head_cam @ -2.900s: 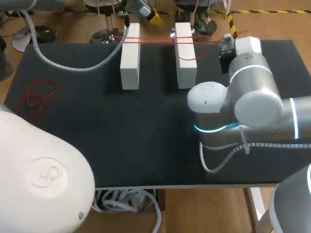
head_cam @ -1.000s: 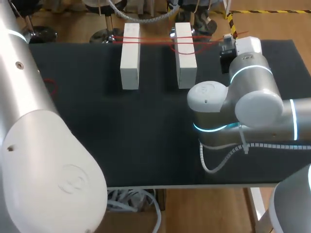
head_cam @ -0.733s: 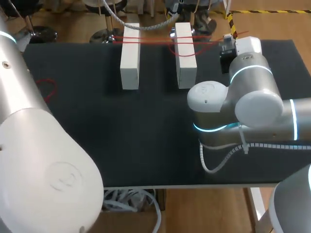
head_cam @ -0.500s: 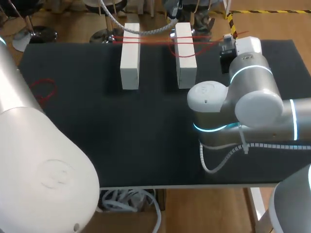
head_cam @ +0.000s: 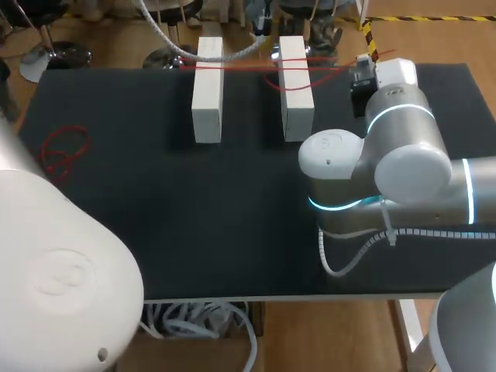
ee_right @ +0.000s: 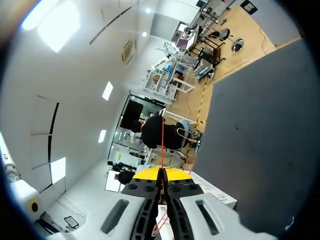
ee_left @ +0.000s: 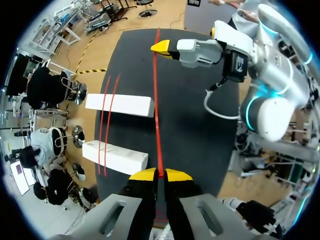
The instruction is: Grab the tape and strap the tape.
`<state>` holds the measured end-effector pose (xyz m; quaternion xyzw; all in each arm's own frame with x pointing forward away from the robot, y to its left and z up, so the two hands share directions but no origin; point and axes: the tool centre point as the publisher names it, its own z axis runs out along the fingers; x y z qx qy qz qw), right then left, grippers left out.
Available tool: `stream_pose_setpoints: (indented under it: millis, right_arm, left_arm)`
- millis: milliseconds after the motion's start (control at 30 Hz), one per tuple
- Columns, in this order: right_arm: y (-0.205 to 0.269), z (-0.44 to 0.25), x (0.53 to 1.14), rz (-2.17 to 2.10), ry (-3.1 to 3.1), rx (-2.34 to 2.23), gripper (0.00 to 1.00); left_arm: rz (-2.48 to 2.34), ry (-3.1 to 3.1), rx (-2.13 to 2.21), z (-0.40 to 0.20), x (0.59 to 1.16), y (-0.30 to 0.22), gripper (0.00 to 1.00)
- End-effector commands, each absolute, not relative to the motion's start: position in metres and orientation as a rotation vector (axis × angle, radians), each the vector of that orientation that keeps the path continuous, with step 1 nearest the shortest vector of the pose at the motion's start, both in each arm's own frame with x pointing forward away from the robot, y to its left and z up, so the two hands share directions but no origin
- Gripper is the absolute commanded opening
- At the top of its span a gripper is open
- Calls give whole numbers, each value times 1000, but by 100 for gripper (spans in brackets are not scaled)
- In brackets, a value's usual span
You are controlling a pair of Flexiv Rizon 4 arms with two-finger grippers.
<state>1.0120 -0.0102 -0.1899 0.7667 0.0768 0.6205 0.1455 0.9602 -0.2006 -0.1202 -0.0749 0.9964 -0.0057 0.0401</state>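
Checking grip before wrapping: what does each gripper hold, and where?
Left gripper and right gripper each pinch the red cord between their fingertips, hanging slack between them.

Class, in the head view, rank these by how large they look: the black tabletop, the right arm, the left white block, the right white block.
1. Black tabletop.
2. Right arm, though its nearness to the camera enlarges it.
3. Left white block and right white block: these look alike, so no ranking between them.
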Motion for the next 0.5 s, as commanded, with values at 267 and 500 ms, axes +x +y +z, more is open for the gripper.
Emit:
stream_pose_setpoints:
  millis: [267,500]
  right_arm:
    - [-11,-187,1012,1781,224,2214,0]
    - [-11,-187,1012,1781,224,2214,0]
  left_arm:
    - [-14,3037,-148,-125,975,-187,0]
    - [-10,3043,-128,-125,978,-187,0]
